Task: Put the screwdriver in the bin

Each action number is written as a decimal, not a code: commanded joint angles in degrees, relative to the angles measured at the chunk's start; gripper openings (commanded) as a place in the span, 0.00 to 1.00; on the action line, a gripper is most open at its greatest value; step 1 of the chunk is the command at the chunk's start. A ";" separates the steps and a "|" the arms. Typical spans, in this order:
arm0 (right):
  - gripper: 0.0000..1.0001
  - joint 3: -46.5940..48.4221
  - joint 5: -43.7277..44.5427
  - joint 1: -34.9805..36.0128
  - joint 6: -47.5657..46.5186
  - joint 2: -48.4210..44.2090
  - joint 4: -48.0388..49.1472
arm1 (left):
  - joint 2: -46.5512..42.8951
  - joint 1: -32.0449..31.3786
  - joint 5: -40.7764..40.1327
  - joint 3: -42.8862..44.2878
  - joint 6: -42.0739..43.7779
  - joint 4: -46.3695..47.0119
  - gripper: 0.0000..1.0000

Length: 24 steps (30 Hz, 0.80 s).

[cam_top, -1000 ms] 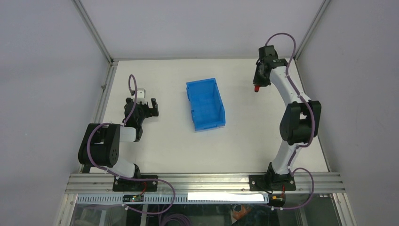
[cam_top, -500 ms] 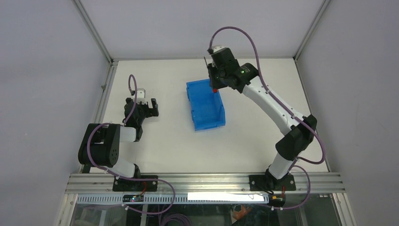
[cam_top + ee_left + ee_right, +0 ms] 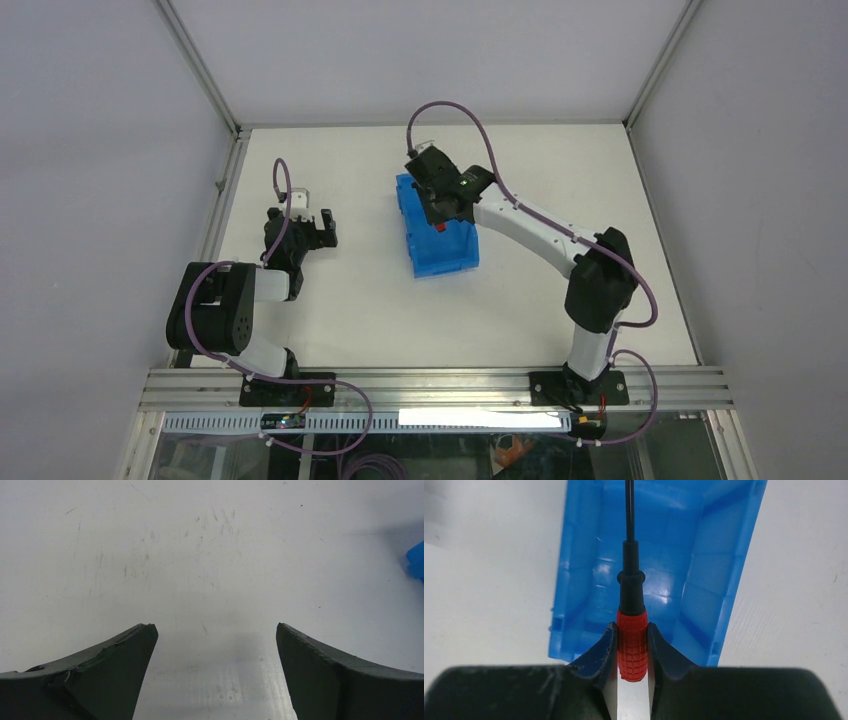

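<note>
The blue bin [image 3: 443,249] stands mid-table, open side up. My right gripper [image 3: 440,222] hangs over its interior, shut on the screwdriver [image 3: 441,226]. In the right wrist view the red ribbed handle [image 3: 632,645] is pinched between both fingers, with the black shaft pointing forward over the bin [image 3: 589,580] floor. My right gripper [image 3: 632,632] sits above the bin's interior. My left gripper [image 3: 318,228] rests low over bare table at the left, jaws wide apart and empty; in the left wrist view it [image 3: 215,630] holds nothing.
A metal frame rail [image 3: 225,190] borders the table on the left, and a rail [image 3: 430,385] runs along the near edge by the arm bases. A corner of the bin [image 3: 416,562] shows at the right edge of the left wrist view.
My right arm has swung left from the far right of the table to above the bin, carrying the screwdriver. The left arm has not moved.
</note>
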 commanded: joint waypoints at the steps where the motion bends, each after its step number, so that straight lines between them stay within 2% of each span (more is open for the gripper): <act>1: 0.10 -5.35 0.31 0.12 2.63 0.81 5.84 | -1.34 -0.29 0.57 0.15 -0.93 1.50 0.99; 5: 0.11 -8.29 -0.55 0.02 3.41 4.44 6.79 | -1.34 -0.30 0.59 0.15 -0.93 1.50 0.99; 12: 0.21 -10.01 1.26 -0.15 7.63 10.50 7.04 | -1.34 -0.36 0.61 0.15 -0.94 1.53 0.99; 18: 0.48 -9.98 2.38 -0.50 9.65 11.73 5.67 | -1.39 -0.36 0.59 0.15 -0.93 1.54 0.99; 24: 0.57 -4.64 3.98 -0.51 7.36 7.83 2.30 | -1.33 -0.34 0.59 0.15 -0.93 1.50 0.99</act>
